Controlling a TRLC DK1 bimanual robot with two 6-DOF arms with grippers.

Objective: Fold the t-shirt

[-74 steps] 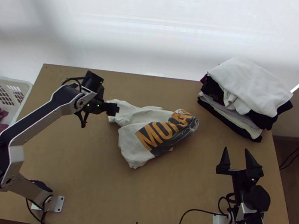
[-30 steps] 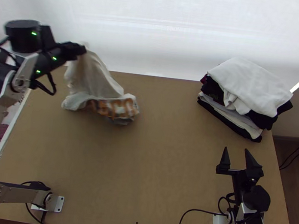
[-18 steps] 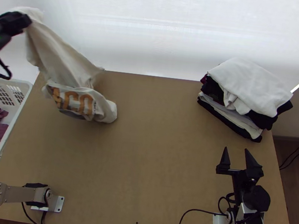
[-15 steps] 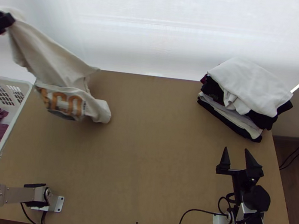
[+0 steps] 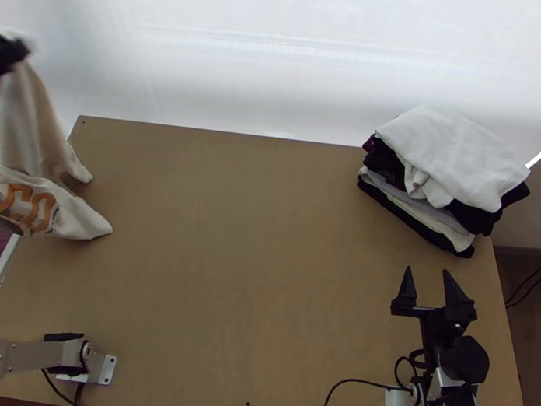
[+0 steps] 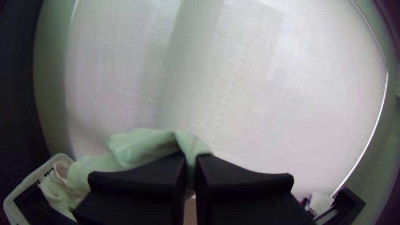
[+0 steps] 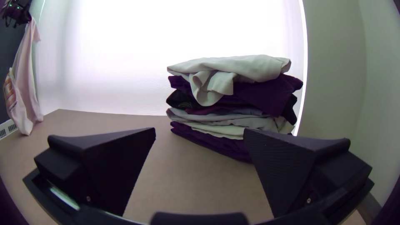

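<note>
1. Clamps cream, orange-lettered fabric t-shirt [image 5: 33, 125], hanging at nine o'clock, in black-fingered left gripper [image 5: 22, 52].
2. Has black-fingered right gripper [image 5: 427, 278], prongs apart, at four o'clock.
3. Includes pale-and-dark cloth garment stack [image 5: 447, 160], two o'clock.

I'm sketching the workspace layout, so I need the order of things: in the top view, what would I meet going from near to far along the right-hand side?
Right arm's base plate → right gripper, fingers apart → stack of clothes → bright white backdrop.
</note>
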